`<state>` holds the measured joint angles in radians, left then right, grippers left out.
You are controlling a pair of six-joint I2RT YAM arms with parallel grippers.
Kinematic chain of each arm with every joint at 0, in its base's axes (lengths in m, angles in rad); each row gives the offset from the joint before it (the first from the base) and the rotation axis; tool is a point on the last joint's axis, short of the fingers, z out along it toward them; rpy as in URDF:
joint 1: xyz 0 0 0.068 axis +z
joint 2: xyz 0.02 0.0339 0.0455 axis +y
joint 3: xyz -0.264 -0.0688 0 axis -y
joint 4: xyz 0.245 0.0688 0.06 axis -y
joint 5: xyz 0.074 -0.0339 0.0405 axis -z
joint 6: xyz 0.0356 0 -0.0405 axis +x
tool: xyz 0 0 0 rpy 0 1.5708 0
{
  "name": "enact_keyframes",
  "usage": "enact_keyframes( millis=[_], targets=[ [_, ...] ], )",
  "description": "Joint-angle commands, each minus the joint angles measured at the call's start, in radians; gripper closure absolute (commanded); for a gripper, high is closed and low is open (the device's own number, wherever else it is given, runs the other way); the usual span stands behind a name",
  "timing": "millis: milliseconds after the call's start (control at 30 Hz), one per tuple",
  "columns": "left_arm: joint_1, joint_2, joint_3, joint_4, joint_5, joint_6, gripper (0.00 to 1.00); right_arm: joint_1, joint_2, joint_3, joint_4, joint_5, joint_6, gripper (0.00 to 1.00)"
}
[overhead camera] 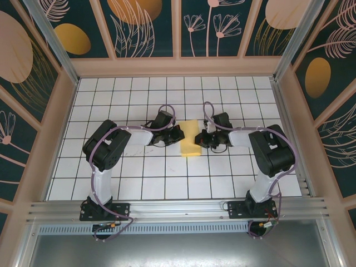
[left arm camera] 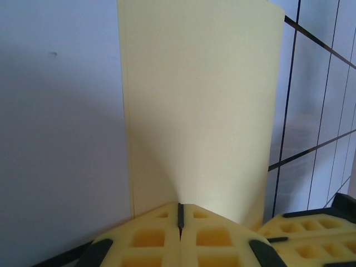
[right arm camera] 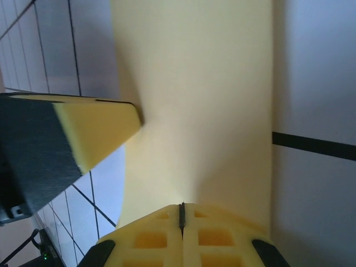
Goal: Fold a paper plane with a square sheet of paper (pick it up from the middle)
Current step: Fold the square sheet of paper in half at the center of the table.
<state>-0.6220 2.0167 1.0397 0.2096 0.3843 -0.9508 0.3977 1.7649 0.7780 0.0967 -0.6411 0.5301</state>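
The tiled table (overhead camera: pixel 111 183) carries both arms, each reaching in toward the centre from its own side. The left arm (overhead camera: pixel 103 150) and right arm (overhead camera: pixel 272 153) face each other with the paper (overhead camera: pixel 190 139) between them, mid-table.

From above I read the paper as a narrow yellow rectangle, no longer a full square. The left wrist view shows stacked edges along one long side, so I judge that one half-fold is done. No pointed nose, diagonal crease or wing is visible. I judge that the nose folds and wing folds are not yet done, so the task is at an early stage.

The left gripper (overhead camera: pixel 176 133) is fully closed, and the paper runs straight into the seam between its pads (left arm camera: pixel 156 236). The right gripper (overhead camera: pixel 204 138) is likewise closed on the opposite edge. I judge that each is pinching the paper.
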Motion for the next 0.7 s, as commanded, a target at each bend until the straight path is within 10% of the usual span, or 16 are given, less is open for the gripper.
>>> enact_keyframes(
  millis=[0, 667],
  targets=[
    [0.004, 0.132, -0.097, -0.297, -0.136, 0.014, 1.00, 0.004, 0.003, -0.025, -0.011, -0.037, -0.007, 1.00],
    [0.005, 0.149, -0.120, -0.291, -0.169, -0.002, 1.00, -0.071, -0.192, -0.213, -0.171, 0.006, -0.047, 1.00]
  ],
)
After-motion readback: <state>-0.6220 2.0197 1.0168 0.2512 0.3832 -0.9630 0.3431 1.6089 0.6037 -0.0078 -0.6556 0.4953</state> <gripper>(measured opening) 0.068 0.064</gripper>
